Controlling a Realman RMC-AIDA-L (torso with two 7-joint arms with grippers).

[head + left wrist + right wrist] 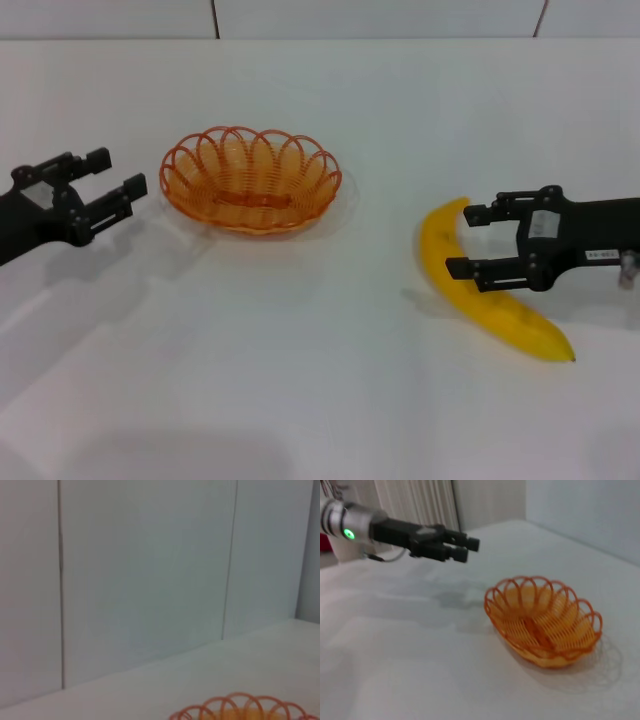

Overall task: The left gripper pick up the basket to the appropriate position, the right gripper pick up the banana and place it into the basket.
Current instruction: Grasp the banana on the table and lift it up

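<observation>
Only the scalloped rim of the basket [245, 709] visible in the left wrist view. One basket [251, 179], one banana [482, 285], both on the white table [320, 400], well apart. Left gripper [115, 173] beside the basket, fingers apart, empty. Right gripper [465, 240] fingers apart, above the banana.

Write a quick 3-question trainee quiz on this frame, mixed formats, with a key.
1. True or false: the banana lies in the basket.
2. Which gripper is above the banana? A) left gripper B) right gripper
3. Fill in: both grippers' jaws are ____.

Key: 1. False, it lies on the table, apart from the basket. 2. B. 3. Open.
</observation>
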